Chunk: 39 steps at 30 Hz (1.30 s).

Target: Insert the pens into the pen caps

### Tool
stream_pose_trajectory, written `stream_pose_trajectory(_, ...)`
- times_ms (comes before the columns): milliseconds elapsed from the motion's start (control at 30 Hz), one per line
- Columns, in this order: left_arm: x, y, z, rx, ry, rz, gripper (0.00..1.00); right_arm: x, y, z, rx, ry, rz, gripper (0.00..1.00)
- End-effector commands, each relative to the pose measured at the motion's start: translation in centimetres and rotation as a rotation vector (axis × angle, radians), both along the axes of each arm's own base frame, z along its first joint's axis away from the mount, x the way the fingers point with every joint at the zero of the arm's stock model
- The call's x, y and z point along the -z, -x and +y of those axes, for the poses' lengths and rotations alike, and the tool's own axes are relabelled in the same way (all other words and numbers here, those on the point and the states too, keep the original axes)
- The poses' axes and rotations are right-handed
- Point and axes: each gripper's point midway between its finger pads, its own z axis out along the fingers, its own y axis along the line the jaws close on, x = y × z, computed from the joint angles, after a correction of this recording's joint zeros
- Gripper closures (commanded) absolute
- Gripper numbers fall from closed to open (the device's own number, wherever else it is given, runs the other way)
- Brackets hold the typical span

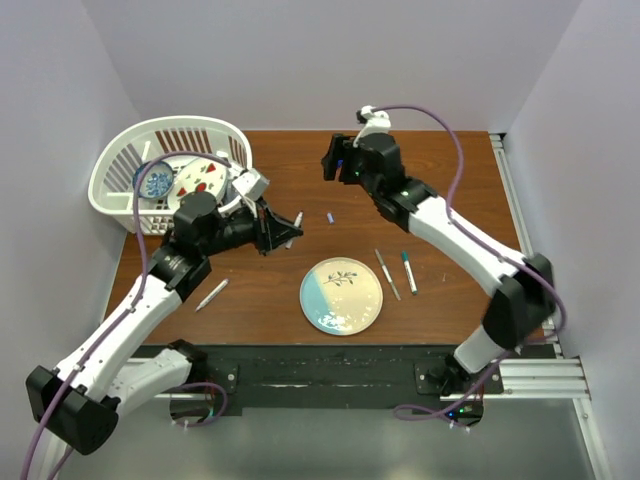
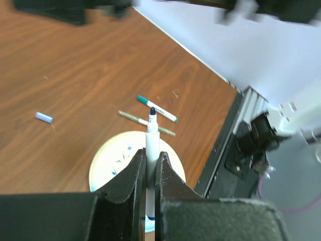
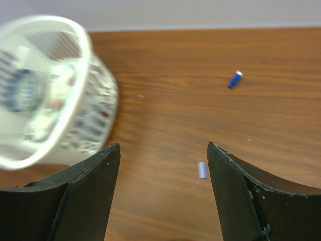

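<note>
The left fingers (image 2: pixel 136 175) are clamped on a white pen (image 2: pixel 152 133) raised over the bench (image 1: pixel 300 160). The right fingers (image 3: pixel 98 175) stand apart near a purple cap (image 3: pixel 201 169). At ten o'clock, the white basket (image 1: pixel 180 122) holds patterned dishes (image 1: pixel 195 178). Two pens (image 1: pixel 387 273) lie at three o'clock of the round plate (image 1: pixel 342 296).

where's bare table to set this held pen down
Bare wood between the plate and the loose pen at left, and the far right corner behind the right arm. Crowded right of the plate, where two pens lie.
</note>
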Motion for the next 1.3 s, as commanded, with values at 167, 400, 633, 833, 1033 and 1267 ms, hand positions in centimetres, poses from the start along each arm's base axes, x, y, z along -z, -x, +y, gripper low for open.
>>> stream_pose_trajectory(167,1.7,1.4,-0.5,0.116,-0.025,-0.05,1.0,11.7,-11.8,-2.2,0.265,0.201,0.175,0.33)
stream_pose_trajectory(400,2.8,1.1,0.4,0.03,-0.015,-0.028,1.0,15.5,-17.3,-3.5,0.415,0.155,0.191,0.48)
stream_pose_trajectory(633,2.6,1.4,0.5,0.026,0.002,-0.034,1.0,18.7,-20.0,-2.5,0.43,0.065,0.206,0.48)
stream_pose_trajectory(833,2.1,1.7,0.2,0.05,0.026,-0.049,1.0,20.4,-21.3,-2.5,0.48,0.042,0.179,0.47)
stream_pose_trajectory(1033,2.0,1.9,0.1,0.064,0.034,-0.048,1.0,22.8,-22.6,-2.2,0.498,0.018,0.175,0.48)
stream_pose_trajectory(1267,1.7,2.2,0.0,0.072,0.046,-0.051,1.0,23.5,-23.0,-1.8,0.507,0.034,0.184,0.52)
